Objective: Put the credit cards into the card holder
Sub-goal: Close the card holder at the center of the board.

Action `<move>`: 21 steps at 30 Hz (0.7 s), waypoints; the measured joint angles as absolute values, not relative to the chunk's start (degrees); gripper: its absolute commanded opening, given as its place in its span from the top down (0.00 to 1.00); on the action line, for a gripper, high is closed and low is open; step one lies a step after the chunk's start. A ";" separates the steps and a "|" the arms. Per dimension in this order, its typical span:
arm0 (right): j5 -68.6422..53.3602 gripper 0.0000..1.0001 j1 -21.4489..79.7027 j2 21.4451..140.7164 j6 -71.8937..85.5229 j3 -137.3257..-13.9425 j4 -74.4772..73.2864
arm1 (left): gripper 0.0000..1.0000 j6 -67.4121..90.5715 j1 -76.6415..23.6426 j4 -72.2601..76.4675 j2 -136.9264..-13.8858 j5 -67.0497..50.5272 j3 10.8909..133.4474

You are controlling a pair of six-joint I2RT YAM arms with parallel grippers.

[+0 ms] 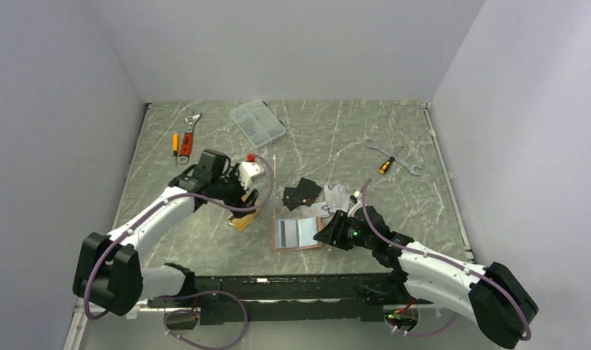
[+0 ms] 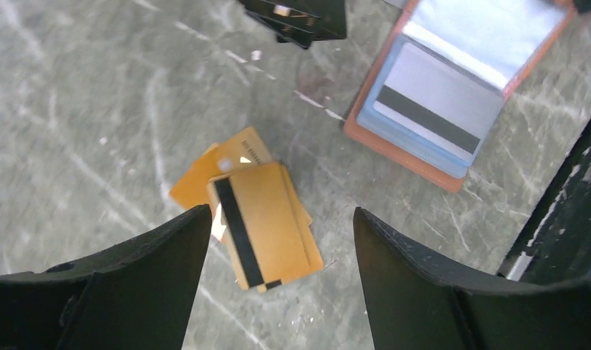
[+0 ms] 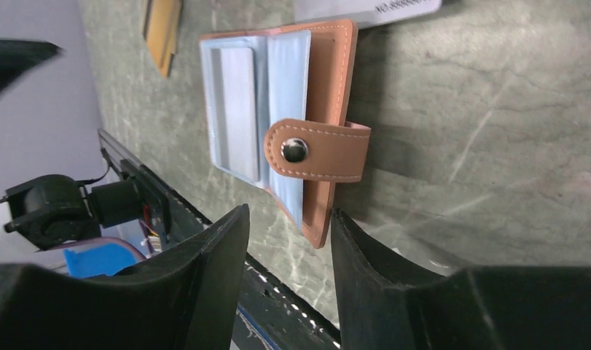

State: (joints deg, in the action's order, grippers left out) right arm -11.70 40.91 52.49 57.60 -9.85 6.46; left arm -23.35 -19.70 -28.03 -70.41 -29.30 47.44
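Several orange-gold credit cards (image 2: 267,219), the top one with a dark stripe, lie stacked on the table (image 1: 243,221). My left gripper (image 2: 281,219) hangs open just above them, one finger on each side. The salmon-pink card holder (image 1: 297,233) lies open, pale-blue pockets up, with a silver striped card (image 2: 434,102) in one pocket. My right gripper (image 3: 288,211) is open at the holder's right edge (image 3: 329,146). The cover's corner sits between the fingers, against the right one and apart from the left. Another silver card (image 3: 365,9) lies beyond the holder.
Two overlapping black cards lie just behind the holder. A clear compartment box (image 1: 257,122) stands at the back, with a wrench and screwdriver (image 1: 186,135) to its left. Another wrench and a screwdriver (image 1: 394,157) lie at the right. A black rail (image 1: 292,281) runs along the near edge.
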 measured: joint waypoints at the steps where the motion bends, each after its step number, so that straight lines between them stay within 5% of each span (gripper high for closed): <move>1: -11.44 0.54 40.91 51.86 57.67 -9.82 6.70 | 0.21 -24.40 -21.50 -27.16 -70.94 -28.51 46.98; 21: -10.79 0.52 40.91 58.50 55.86 -13.28 7.29 | 0.28 -49.52 -47.53 -11.05 -78.39 -11.55 35.40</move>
State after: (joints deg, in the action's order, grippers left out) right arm -10.79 40.91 58.50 55.86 -13.28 7.29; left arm -49.52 -47.53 -11.05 -78.39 -11.55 35.40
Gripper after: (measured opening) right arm 0.471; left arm 0.740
